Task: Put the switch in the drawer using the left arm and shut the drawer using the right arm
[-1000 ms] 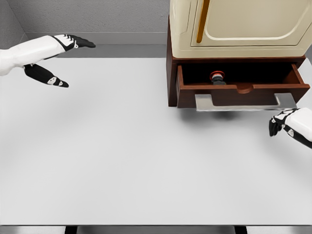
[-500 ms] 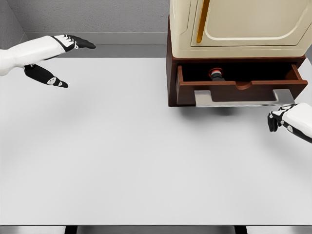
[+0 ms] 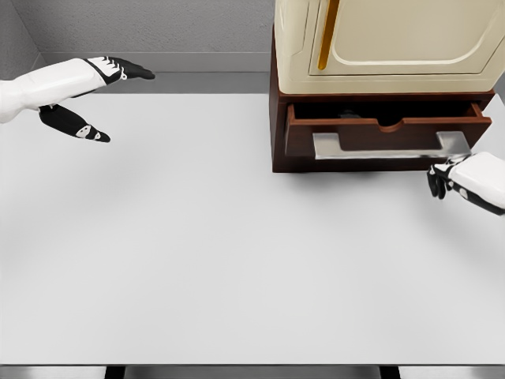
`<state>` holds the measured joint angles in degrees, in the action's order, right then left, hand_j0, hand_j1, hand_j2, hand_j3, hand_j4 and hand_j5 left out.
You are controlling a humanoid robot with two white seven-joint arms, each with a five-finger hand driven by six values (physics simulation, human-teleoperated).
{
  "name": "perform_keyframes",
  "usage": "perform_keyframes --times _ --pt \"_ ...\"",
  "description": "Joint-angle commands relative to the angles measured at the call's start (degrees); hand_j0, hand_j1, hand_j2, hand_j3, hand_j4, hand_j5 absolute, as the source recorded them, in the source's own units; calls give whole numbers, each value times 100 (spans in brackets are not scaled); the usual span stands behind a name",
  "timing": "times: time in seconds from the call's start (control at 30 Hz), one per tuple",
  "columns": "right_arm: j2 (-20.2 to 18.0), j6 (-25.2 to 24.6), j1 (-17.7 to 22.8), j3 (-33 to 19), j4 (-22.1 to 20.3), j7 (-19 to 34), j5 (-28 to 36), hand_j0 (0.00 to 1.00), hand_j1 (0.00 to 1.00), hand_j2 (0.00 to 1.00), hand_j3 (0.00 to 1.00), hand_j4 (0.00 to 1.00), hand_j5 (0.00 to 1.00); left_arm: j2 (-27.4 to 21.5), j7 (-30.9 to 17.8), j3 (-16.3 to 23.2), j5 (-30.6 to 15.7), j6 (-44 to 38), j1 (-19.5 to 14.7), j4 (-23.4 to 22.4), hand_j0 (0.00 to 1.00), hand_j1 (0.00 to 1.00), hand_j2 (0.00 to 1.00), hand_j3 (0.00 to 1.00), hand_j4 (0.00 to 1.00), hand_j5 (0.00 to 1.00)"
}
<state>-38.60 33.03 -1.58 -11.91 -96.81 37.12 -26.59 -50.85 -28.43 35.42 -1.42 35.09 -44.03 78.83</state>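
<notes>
Drawer [image 3: 379,130] still partly open, switch hidden inside at two o'clock.
Right hand [image 3: 444,180], fingers curled, empty, at the stiff metal handle [image 3: 387,146]; push there. Left hand [image 3: 95,99] spread at ten o'clock.

Single view only, taken from the robot's head: it looks steeply down and forward over the flat white tabletop [image 3: 237,253], whose near edge runs along the bottom of the frame. The grey back wall [image 3: 158,28] closes the top, and the dark brown wooden cabinet with a cream upper body [image 3: 278,118] stands cropped at upper right. Range is moderate; no second view exists for overlap.
</notes>
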Motion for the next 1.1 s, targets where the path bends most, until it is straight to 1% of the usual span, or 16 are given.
perform_keyframes --times 0.0,0.17,0.2,0.3,0.5,0.53,0.73,1.07 --pt "11 -543 0 101 -119 -212 1570 25 25 25 25 25 25 5 4 9 -33 -9 0 -17 100 100 100 100 100 100" --pt "11 -649 -255 330 -75 -212 1552 25 25 25 25 25 25 5 4 9 -33 -9 -9 -17 100 100 100 100 100 100" --pt "11 -772 -317 391 -66 -212 1552 25 25 25 25 25 25 5 4 18 -33 -9 -9 -17 100 100 100 100 100 100" --pt "11 -807 -518 576 57 -212 1438 25 25 25 25 25 25 5 4 9 -33 -9 -9 -17 100 100 100 100 100 100" --pt "11 -816 -756 699 215 -212 1438 25 25 25 25 25 25 5 -4 9 -33 -9 -9 -17 100 100 100 100 100 100" --pt "11 -886 -809 725 224 -212 1438 25 25 25 25 25 25 -4 4 9 -25 -9 -9 -17 100 100 100 100 100 100" --pt "11 -983 -958 875 233 -212 1420 25 25 25 25 25 25 5 4 9 -25 -9 -9 -26 100 100 100 100 100 100" --pt "11 -1018 -949 901 251 -212 1350 26 26 26 26 26 26 -4 4 18 -25 -9 -18 -26 100 100 100 100 100 100"
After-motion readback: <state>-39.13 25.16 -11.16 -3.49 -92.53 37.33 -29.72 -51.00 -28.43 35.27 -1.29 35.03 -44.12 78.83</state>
